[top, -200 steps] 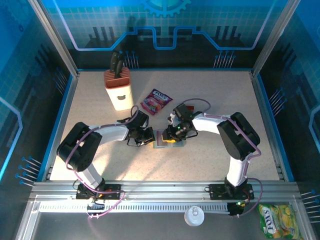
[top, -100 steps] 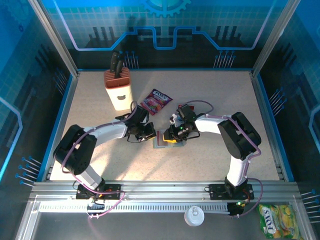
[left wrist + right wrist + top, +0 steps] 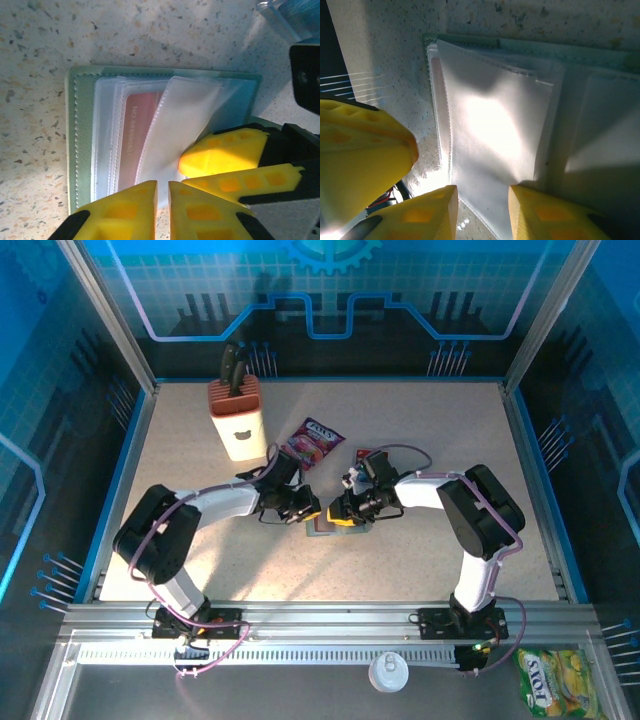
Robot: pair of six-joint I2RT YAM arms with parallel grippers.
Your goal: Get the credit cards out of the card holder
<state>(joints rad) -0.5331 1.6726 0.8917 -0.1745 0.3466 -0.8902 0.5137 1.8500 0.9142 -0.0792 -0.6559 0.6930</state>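
The card holder (image 3: 322,526) lies open on the table between both grippers, with a green edge (image 3: 80,145) and several clear sleeves fanned out. A red credit card (image 3: 140,131) sits inside one sleeve. My left gripper (image 3: 306,510) (image 3: 163,202) is at the holder's near edge, its jaws a narrow slit apart with nothing seen between them. My right gripper (image 3: 342,512) (image 3: 481,210) is open. Its fingertips (image 3: 220,150) rest against a lifted clear sleeve (image 3: 492,135) that bulges up between them.
A pink-purple snack packet (image 3: 313,443) lies just behind the grippers. A knife block (image 3: 237,420) stands at the back left. Bare speckled table (image 3: 200,570) surrounds the holder. Off the table in front are a white lid (image 3: 385,672) and a yellow packet (image 3: 548,680).
My left gripper has moved right, up to the holder's edge, and its jaws have parted a little. The right gripper has hardly moved.
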